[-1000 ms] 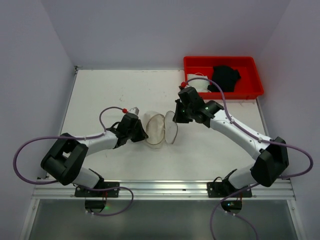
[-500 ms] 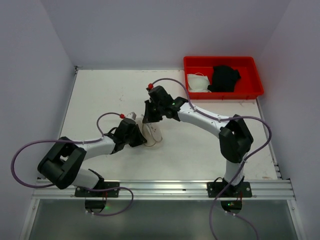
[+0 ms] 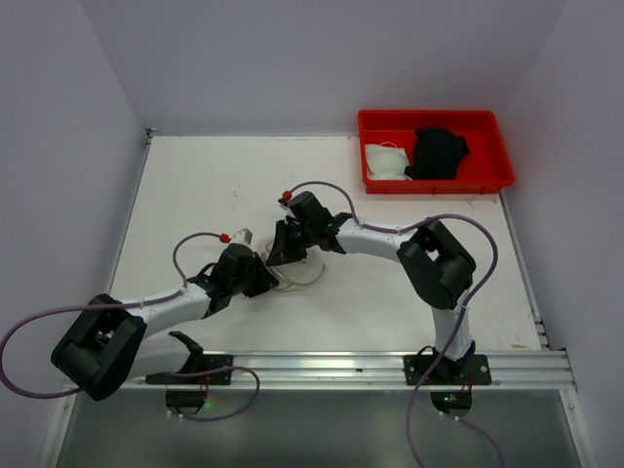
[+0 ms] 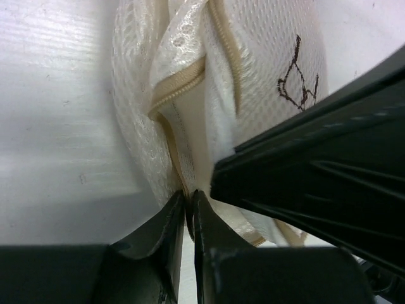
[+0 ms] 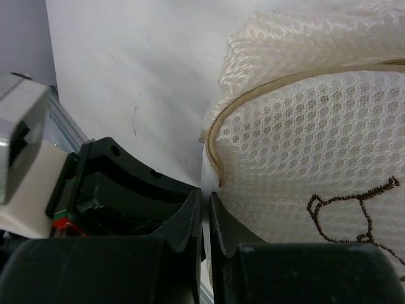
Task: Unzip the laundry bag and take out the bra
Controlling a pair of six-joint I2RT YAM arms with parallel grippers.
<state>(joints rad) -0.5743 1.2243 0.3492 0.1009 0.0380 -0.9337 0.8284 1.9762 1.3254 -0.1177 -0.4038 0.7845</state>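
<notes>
The laundry bag [image 3: 302,270] is a white mesh drum with beige zip tape, squashed on the table between my two grippers. In the left wrist view the bag [image 4: 253,76] shows its zip tape [image 4: 183,82] and the black line drawing [image 4: 297,79]. My left gripper [image 3: 263,280] is shut on the bag's zip edge [image 4: 187,201]. My right gripper [image 3: 280,252] is shut on the bag's rim; in the right wrist view the mesh face [image 5: 316,158] with the drawing [image 5: 354,218] lies right of the jaws [image 5: 205,209]. The bra is hidden.
A red plastic tray [image 3: 490,181] stands at the back right, holding a white cloth [image 3: 386,159] and a black cloth [image 3: 438,151]. Both arms cross the middle of the table, cables looping beside them.
My right gripper has swung left from the bag's right side to its left part. The bag has collapsed and shifted toward the left gripper, which has drawn back and left.
</notes>
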